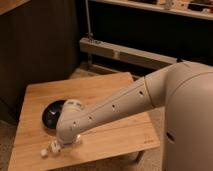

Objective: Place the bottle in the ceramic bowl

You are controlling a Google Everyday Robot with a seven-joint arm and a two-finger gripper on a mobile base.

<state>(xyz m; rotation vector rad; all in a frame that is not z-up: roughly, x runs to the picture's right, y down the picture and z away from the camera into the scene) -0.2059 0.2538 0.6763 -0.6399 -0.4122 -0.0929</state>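
The ceramic bowl is dark and glossy and sits on the left part of the wooden table; my arm hides its right side. My gripper is low over the table's near-left area, just in front of the bowl. A small pale object, which looks like the bottle with its white cap, lies at the gripper's tip on or just above the tabletop, outside the bowl. I cannot tell whether the gripper holds it.
My white arm crosses the table from the right. The table's front edge is close below the gripper. A metal rail and dark shelving stand behind the table.
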